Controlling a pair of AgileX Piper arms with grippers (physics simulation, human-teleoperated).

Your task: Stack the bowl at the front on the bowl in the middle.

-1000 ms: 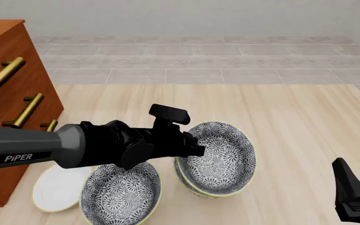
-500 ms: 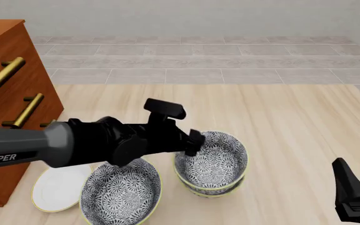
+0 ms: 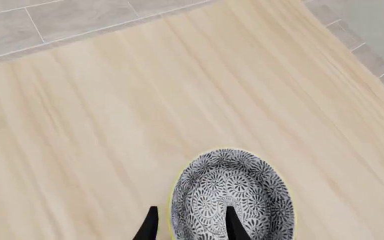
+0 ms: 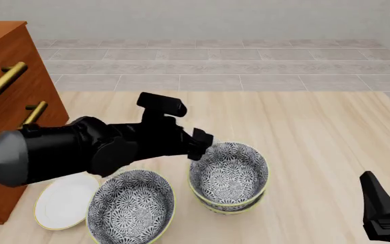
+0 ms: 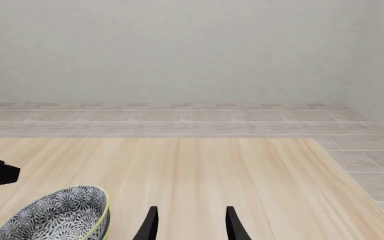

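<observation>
Left hand higher, off stacked bowls.

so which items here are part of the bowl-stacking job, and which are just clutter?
Job:
- black-and-white floral bowl with pale yellow rim, nested on top
- matching floral bowl beneath it, only its edge showing
- left gripper, at the top bowl's rim

Clutter:
- third floral bowl
- flat plain white plate
- brown wooden drawer cabinet
- right gripper, idle

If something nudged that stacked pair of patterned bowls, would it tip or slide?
Probably slide, not tip: the top bowl sits tilted and off-centre in the lower bowl, but the pair looks squat. They look rigid and glazed, so likely slippery on the smooth table.
</observation>
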